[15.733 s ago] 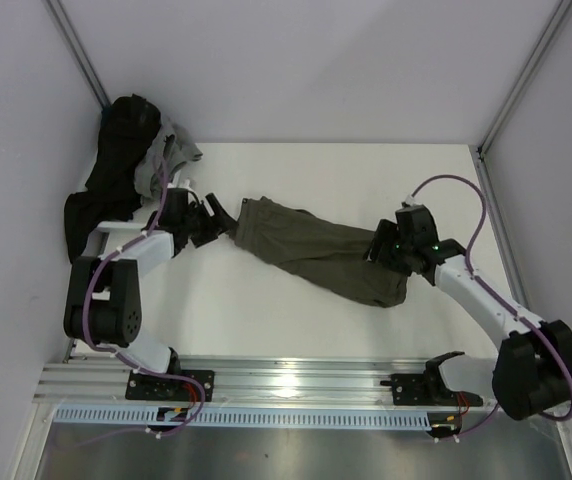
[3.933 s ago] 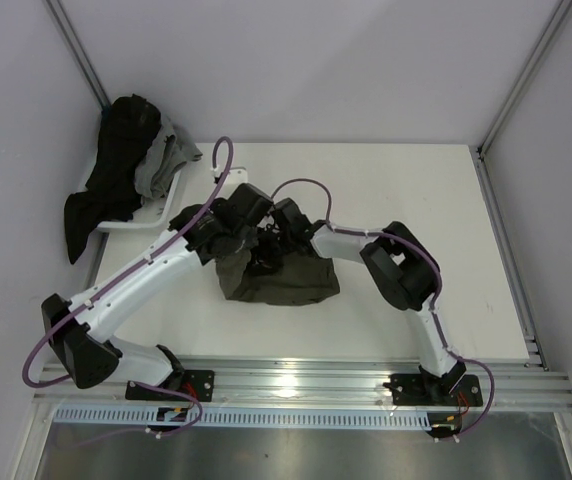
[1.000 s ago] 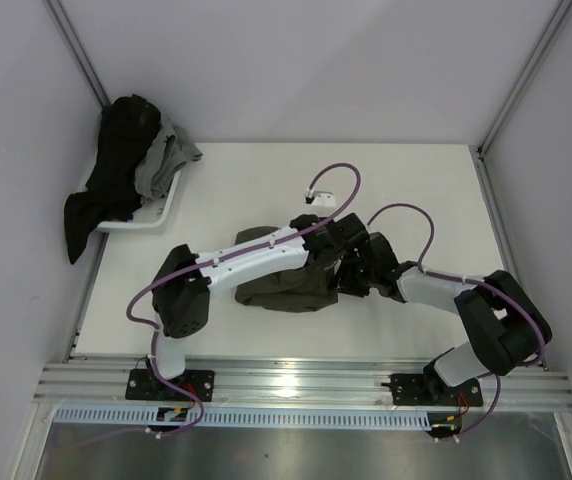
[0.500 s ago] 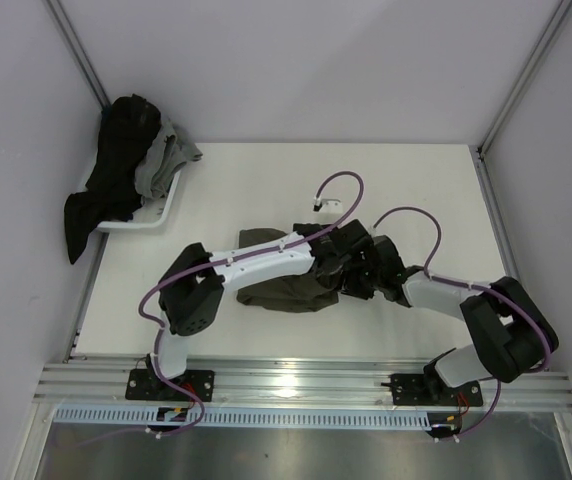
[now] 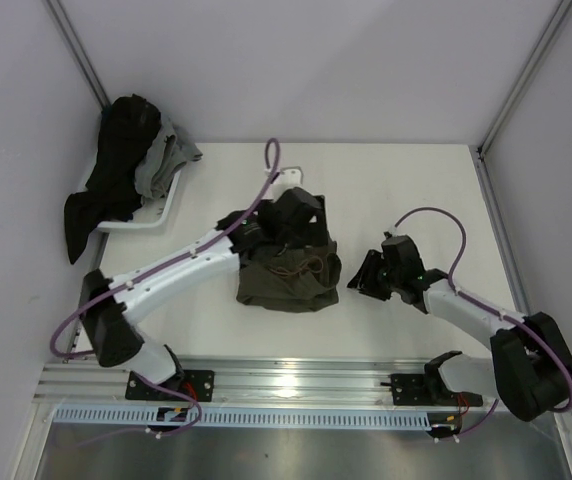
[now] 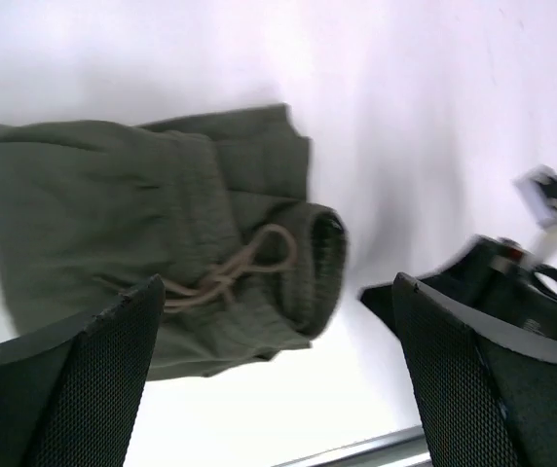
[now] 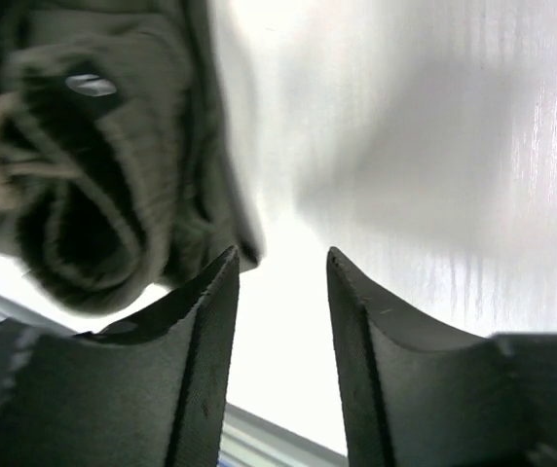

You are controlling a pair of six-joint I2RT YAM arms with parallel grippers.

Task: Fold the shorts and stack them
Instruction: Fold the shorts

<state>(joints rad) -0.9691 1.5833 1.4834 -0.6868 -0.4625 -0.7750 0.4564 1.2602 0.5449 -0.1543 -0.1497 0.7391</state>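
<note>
At the near edge, the ribbed aluminium mounting rail (image 5: pixel 296 380) is seen carrying both arm bases. Beyond it, on the white table top (image 5: pixel 426 190), the olive-green soft fabric shorts (image 5: pixel 286 280) are found folded into a compact bundle near the table's middle, slightly left of centre, with the waistband uppermost and the tan drawstring cord (image 5: pixel 304 264) lying loose across it. The right gripper (image 7: pixel 281 255) is recorded low over the table just beside the bundle's right edge; its jaws are parted by a narrow gap, only bare table shows between them, and nothing is held. Contact with the cloth cannot be confirmed. The left gripper (image 6: pixel 277 292) is positioned over the far side of the bundle with its jaws spread wide; the shorts (image 6: pixel 162 233) and cord (image 6: pixel 230 272) are visible between the fingers, and nothing is gripped, though this view is blurred. At the far left corner, a white plastic tray (image 5: pixel 156 215) is noted, heaped with black and grey garments (image 5: pixel 126 160) that hang over its edge.
</note>
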